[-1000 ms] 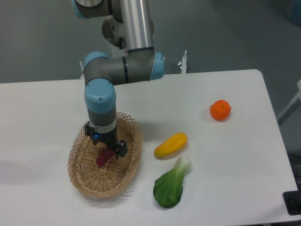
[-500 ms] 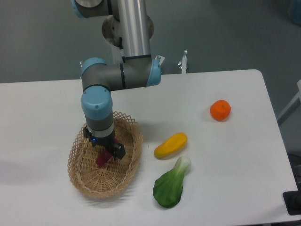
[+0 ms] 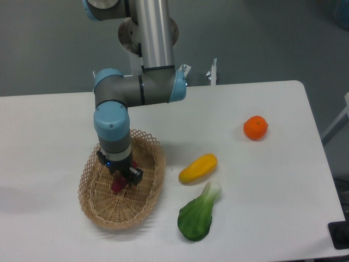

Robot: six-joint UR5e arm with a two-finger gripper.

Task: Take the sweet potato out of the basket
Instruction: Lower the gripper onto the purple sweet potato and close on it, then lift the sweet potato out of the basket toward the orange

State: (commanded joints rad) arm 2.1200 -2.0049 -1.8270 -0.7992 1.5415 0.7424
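Note:
The tan wicker basket [image 3: 143, 204] sits at the front left of the white table. Inside it lies the reddish-purple sweet potato [image 3: 116, 185], mostly covered by the gripper, with only a small magenta end showing. My gripper [image 3: 121, 179] reaches straight down into the basket and its fingers straddle the sweet potato. The arm hides the fingertips, so whether they press on it does not show.
A plump yellow vegetable [image 3: 198, 168] lies just right of the basket. A green bok choy [image 3: 197, 215] lies below it, near the front edge. An orange [image 3: 255, 127] sits further right. The arm's column rises behind the basket.
The gripper has shifted slightly left and lower into the basket, covering more of the sweet potato. The other objects have not moved.

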